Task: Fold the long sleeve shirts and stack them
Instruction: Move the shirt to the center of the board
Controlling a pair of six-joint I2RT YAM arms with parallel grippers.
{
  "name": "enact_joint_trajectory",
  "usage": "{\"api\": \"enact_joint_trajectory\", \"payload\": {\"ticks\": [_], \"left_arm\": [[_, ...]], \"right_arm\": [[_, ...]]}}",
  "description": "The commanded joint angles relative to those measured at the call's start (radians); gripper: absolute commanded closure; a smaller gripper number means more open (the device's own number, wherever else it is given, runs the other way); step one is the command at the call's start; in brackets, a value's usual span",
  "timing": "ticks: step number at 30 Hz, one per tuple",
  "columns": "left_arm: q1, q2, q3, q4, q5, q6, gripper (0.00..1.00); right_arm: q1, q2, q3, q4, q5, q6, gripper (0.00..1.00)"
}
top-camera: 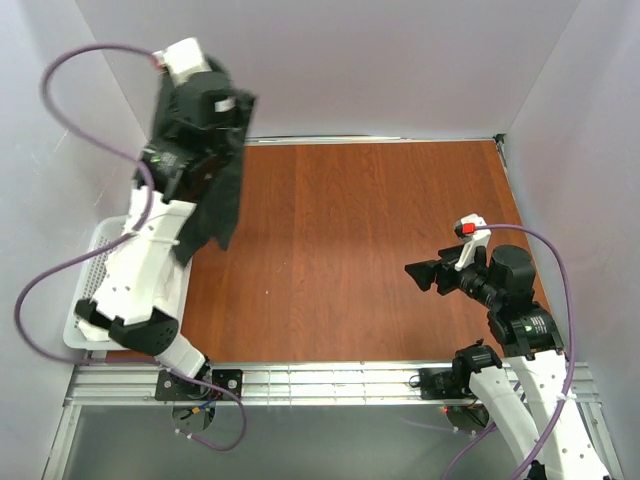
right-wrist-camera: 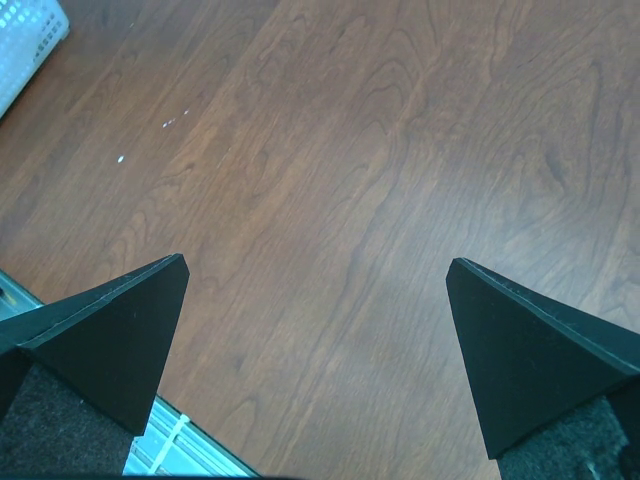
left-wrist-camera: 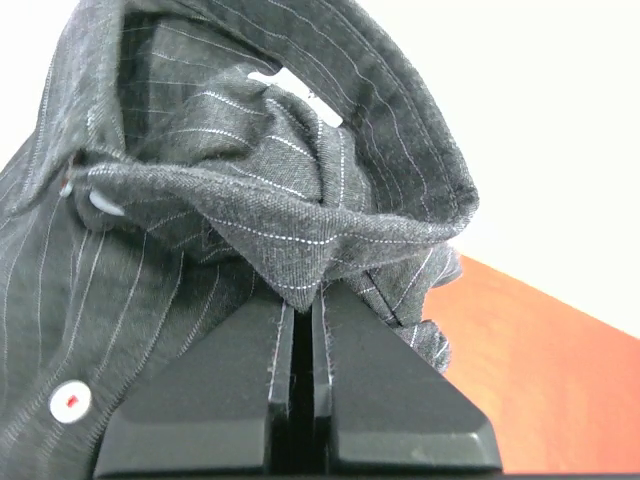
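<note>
At about 4 o'clock in the top view, close to the near edge, the right gripper (top-camera: 428, 277) is held low over the bench (top-camera: 380, 220). Its fingers are spread wide apart, and only bare wood grain is seen between them in the right wrist view. At 8 to 9 o'clock a white basket (top-camera: 88, 285) is set at the left edge of the bench, largely covered by the left arm.

Farther off, at 10 to 11 o'clock, the left gripper (left-wrist-camera: 300, 315) is raised high above the far left corner, with its fingers pressed together on a pinch of the shirt (top-camera: 215, 195). The shirt is hung from that single hold, clear of the bench, as a dark bunched mass with a tail of cloth dangling toward 6 o'clock. In the left wrist view the collar (left-wrist-camera: 400, 130) is seen arched above the closed fingers and a pale button (left-wrist-camera: 70, 401) at the lower left. The hold is therefore judged to lie at or just beside the neck opening.

The cloth is judged to be light, thin and limp: no shape will be kept once it is released, and twisting is to be expected while it hangs. Little slip is expected from the woven surface, though the buttons may snag. For spreading, a second hold is called for, best taken at a shoulder or the far collar end by the free right gripper. Nothing folded is seen, so the task is judged to be barely begun.
</note>
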Motion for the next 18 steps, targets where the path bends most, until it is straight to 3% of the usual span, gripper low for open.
{"api": "enact_joint_trajectory", "payload": {"ticks": [1,3,4,7,10,12,14,15,16,17,18], "left_arm": [[-0.312,0.111,0.175,0.181,-0.138,0.266,1.0],[-0.454,0.166,0.151,0.373,-0.267,0.597,1.0],[-0.582,0.183,0.103,0.625,-0.296,0.748,1.0],[-0.743,0.298,0.107,1.057,-0.364,1.162,1.0],[-0.804,0.439,0.283,1.08,-0.369,1.233,1.0],[-0.813,0.456,0.268,1.077,-0.381,1.22,1.0],[-0.815,0.406,0.155,1.059,-0.37,1.106,1.0],[-0.81,0.375,0.025,1.002,-0.357,1.045,1.0],[-0.795,0.326,-0.019,0.924,-0.303,0.943,1.0],[-0.778,0.303,-0.046,0.829,-0.254,0.694,1.0],[-0.755,0.285,-0.094,0.629,-0.194,0.534,0.98]], "right_arm": [[-0.006,-0.006,0.061,0.038,0.036,0.02,0.01],[-0.006,-0.018,0.072,0.036,0.055,0.025,0.02],[-0.004,-0.021,0.084,0.035,0.07,0.027,0.01],[-0.006,-0.042,0.104,0.025,0.116,0.03,0.01],[-0.006,-0.07,0.121,0.018,0.162,0.04,0.01],[-0.006,-0.093,0.129,0.008,0.177,0.045,0.01],[-0.006,-0.111,0.133,-0.002,0.202,0.048,0.01],[-0.006,-0.128,0.135,-0.007,0.207,0.051,0.01],[-0.006,-0.134,0.136,-0.01,0.211,0.05,0.01],[-0.006,-0.139,0.136,-0.015,0.214,0.051,0.01],[-0.006,-0.145,0.135,-0.025,0.217,0.053,0.01]]}}
